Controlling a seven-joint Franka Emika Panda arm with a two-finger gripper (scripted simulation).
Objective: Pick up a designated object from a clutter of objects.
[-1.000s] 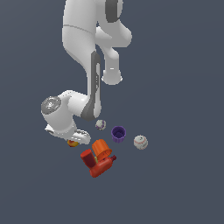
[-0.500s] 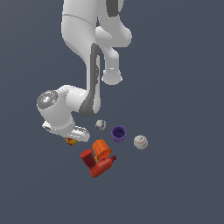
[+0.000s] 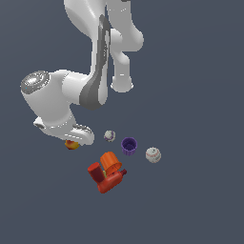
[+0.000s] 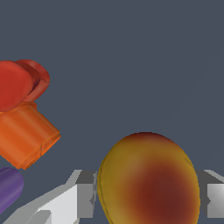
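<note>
The designated object, a yellow ball with red-orange patches [image 3: 72, 145], sits between the fingers of my gripper [image 3: 71, 141], at the exterior view's left of the clutter. In the wrist view the ball [image 4: 148, 179] fills the gap between the two grey fingers [image 4: 83, 197]. The gripper is shut on it. The arm's white hand hides most of the ball in the exterior view. The rest of the clutter lies to the exterior view's right: an orange cup [image 3: 110, 162] and red blocky pieces [image 3: 107, 182].
A greyish-white ball with dark marks [image 3: 109, 136], a purple cup [image 3: 128, 146] and a white ball with red marks [image 3: 153, 155] lie in a row. In the wrist view the orange cup [image 4: 26, 135], a red piece [image 4: 17, 83] and the purple cup [image 4: 6, 188] show beside the gripper.
My gripper with the yellow-red ball has moved toward the exterior view's left and slightly up, away from the clutter. The other objects have not moved.
</note>
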